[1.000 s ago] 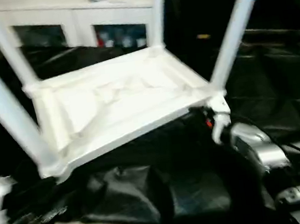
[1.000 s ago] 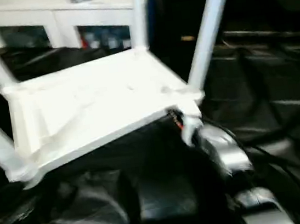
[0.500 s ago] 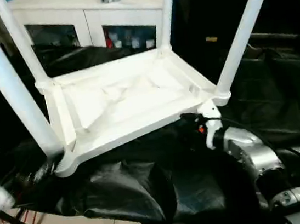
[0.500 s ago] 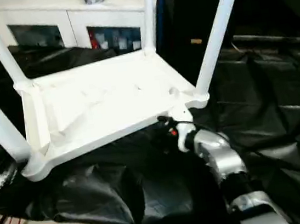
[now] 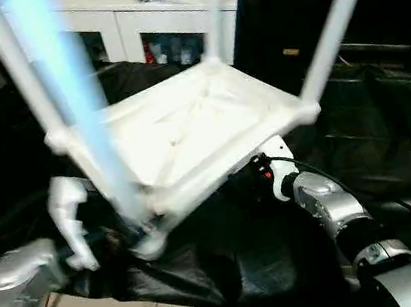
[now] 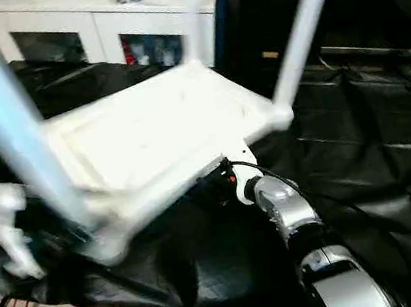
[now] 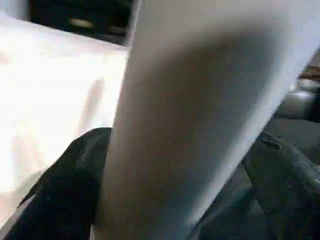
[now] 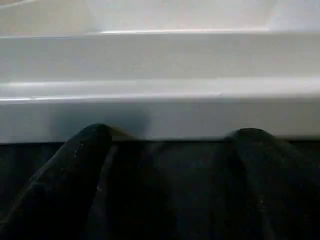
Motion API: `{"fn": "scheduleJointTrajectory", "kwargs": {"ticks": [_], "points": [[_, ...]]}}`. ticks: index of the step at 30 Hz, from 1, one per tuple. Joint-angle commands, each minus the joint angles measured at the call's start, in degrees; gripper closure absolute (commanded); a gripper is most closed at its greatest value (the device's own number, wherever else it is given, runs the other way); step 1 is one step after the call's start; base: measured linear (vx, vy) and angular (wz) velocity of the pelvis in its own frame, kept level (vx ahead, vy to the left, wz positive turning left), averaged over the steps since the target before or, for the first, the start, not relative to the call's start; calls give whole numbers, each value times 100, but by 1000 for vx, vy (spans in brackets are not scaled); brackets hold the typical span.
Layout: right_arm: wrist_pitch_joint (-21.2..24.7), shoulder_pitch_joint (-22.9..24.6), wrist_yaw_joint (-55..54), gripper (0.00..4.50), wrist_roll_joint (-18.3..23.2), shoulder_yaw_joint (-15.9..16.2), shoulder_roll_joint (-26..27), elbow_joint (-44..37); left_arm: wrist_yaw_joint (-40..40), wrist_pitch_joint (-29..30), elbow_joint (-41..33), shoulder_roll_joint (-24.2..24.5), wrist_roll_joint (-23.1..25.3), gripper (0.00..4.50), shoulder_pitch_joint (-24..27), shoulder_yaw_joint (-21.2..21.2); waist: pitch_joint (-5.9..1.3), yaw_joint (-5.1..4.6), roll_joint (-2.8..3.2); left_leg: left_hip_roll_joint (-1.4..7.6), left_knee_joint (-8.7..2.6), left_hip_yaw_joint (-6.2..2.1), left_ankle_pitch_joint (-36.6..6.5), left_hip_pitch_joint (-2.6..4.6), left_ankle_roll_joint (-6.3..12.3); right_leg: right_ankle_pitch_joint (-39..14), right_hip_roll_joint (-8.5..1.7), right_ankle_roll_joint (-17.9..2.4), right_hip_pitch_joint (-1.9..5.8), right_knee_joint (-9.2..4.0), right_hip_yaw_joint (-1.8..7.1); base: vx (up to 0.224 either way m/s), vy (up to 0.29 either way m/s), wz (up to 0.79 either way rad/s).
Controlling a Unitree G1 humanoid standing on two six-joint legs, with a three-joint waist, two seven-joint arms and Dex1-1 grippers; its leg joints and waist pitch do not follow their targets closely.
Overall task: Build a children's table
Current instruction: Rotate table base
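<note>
Your left pincer: spread wide around one table leg. Your right pincer: wide open, fingertips at the upturned tabletop rim, over black sheeting.

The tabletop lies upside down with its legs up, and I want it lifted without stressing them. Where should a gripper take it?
Probably by the tabletop's near side rim, coming in level from the robot's side. That edge is a straight, flat band facing the open right gripper, whose fingers already reach toward it. The legs stand tall and would lever on their sockets.
</note>
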Motion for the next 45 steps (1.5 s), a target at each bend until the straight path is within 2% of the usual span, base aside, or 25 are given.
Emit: {"fn": "scheduleJointTrajectory", "kwargs": {"ticks": [1,2,3,8,9,10,13,16,17,18,19,20,21,22,23,26,27,29,32,35,38,39,41,43,45], "points": [[-48,-169,-38,0,-44,-4,85,49,-184,149,-191,27,-135,6,-86,-258,-290,-15,139,-34,-445,44,-1780,6,-172,-1146,-195,-1216,234,-393,155,0,0,0],[-115,-233,-33,0,-72,36,150,148,-211,247,-251,-30,-189,6,-206,-422,-292,-41,111,-38,-437,49,-1791,10,-178,-1215,-199,-1193,228,-402,161,0,0,0],[-146,-267,-28,0,-78,42,194,196,-151,322,-281,-115,-224,6,-313,-498,-291,-61,107,-40,-431,51,-1755,15,-187,-1224,-197,-1201,225,-401,165,0,0,0],[-237,-361,11,0,-91,107,411,276,-15,730,-473,-477,-547,6,-756,-896,-294,-139,130,-47,-419,41,-1668,-1,-191,-1164,-186,-1223,246,-392,158,0,0,0],[-240,-323,119,0,-117,212,533,218,21,862,-451,-678,-609,6,-972,-1121,-299,-159,126,-47,-420,44,-1657,-7,-187,-1141,-185,-1234,250,-393,157,0,0,0],[-240,-323,119,0,-117,212,533,218,21,862,-451,-678,-609,6,-972,-1121,-302,-166,126,-44,-415,42,-1644,2,-185,-1086,-181,-1252,250,-392,154,0,0,0],[-282,-311,134,0,-179,286,617,251,45,825,-316,-865,-497,6,-1157,-1335,-312,-216,102,-52,-416,28,-1529,-53,-157,-1011,-190,-1266,296,-378,147,0,0,0],[-346,-308,136,0,-207,299,676,316,-17,735,-98,-1064,-327,6,-1354,-1581,-323,-224,107,-52,-389,52,-1385,-30,-95,-858,-195,-1326,280,-387,157,0,0,0],[-375,-330,127,0,-229,273,700,372,46,618,104,-1283,-165,6,-1538,-1743,-319,-224,139,-49,-394,48,-1388,-29,-93,-840,-196,-1341,276,-385,156,0,0,0],[-382,-340,123,0,-242,256,707,391,97,567,211,-1380,-77,6,-1638,-1820,-315,-222,153,-41,-389,57,-1450,-4,-89,-827,-191,-1370,261,-399,155,0,0,0],[-384,-345,116,0,-250,246,709,397,191,452,358,-1498,65,6,-1740,-1889,-317,-217,160,-47,-391,51,-1475,-12,-96,-777,-192,-1398,275,-389,152,0,0,0],[-390,-345,99,0,-258,235,704,400,265,287,531,-1620,230,6,-1847,-1968,-306,-227,159,-47,-402,50,-1528,-16,-84,-821,-182,-1385,272,-410,148,0,0,0],[-390,-345,99,0,-258,235,704,400,265,287,531,-1620,230,6,-1847,-1968,-320,-220,132,-47,-388,49,-1537,-11,-81,-794,-193,-1385,290,-396,151,0,0,0],[-414,-351,36,0,-281,204,684,412,442,44,798,-1761,491,6,-1988,-2055,-312,-232,172,-50,-406,33,-1530,-39,-76,-826,-196,-1369,307,-404,144,0,0,0],[-426,-355,4,0,-288,190,672,418,534,-43,904,-1811,599,6,-2039,-2079,-308,-230,157,-45,-399,44,-1585,-16,-55,-918,-194,-1345,283,-437,142,0,0,0],[-478,-394,-198,0,-273,31,496,445,1249,-708,1614,-1937,1430,6,-2325,-2175,-321,-216,153,-55,-370,48,-1483,-14,-6,-871,-199,-1323,305,-426,153,0,0,0],[-479,-397,-210,0,-255,-18,417,441,1378,-894,1771,-1935,1565,6,-2369,-2130,-327,-209,167,-57,-368,35,-1368,-36,10,-797,-205,-1312,329,-413,150,0,0,0],[-501,-376,-153,0,-203,-136,170,391,1381,-1215,2031,-1786,1834,6,-2409,-2080,-334,-198,164,-61,-359,40,-1251,-45,64,-753,-210,-1324,324,-426,145,0,0,0],[-502,-329,-60,0,-183,-184,2,291,1168,-1213,2037,-1565,1920,6,-2361,-2150,-346,-170,175,-53,-342,51,-1063,-44,99,-476,-206,-1416,324,-376,150,0,0,0],[-425,-146,314,0,-171,-155,-302,-68,789,-1206,1867,-1187,1938,6,-2129,-2227,-330,-152,184,-52,-347,54,-1143,-43,124,-496,-193,-1424,322,-373,141,0,0,0],[-352,42,829,0,-203,28,-507,-415,441,-942,1680,-895,1815,6,-1961,-2325,-331,-124,192,-39,-348,61,-1237,-12,132,-561,-192,-1458,301,-376,143,0,0,0],[-296,131,1027,0,-224,108,-610,-573,351,-807,1613,-756,1833,34,-1920,-2402,-319,-111,196,-36,-358,68,-1319,1,131,-638,-184,-1453,286,-391,141,0,0,0],[-202,300,1394,0,-246,266,-832,-884,286,-555,1532,-526,1903,34,-1829,-2497,-312,-92,192,-33,-367,60,-1410,1,112,-793,-197,-1450,285,-393,143,0,0,0],[-123,488,1864,0,-228,437,-1090,-1287,237,-506,1504,-387,1918,48,-1734,-2491,-297,-69,175,-34,-370,59,-1459,8,117,-944,-185,-1374,285,-420,146,0,0,0],[-62,639,2238,0,-154,533,-1280,-1670,248,-575,1550,-292,2022,72,-1700,-2492,-293,-61,161,-34,-372,55,-1416,-16,153,-949,-188,-1311,290,-417,151,0,0,0]]}}
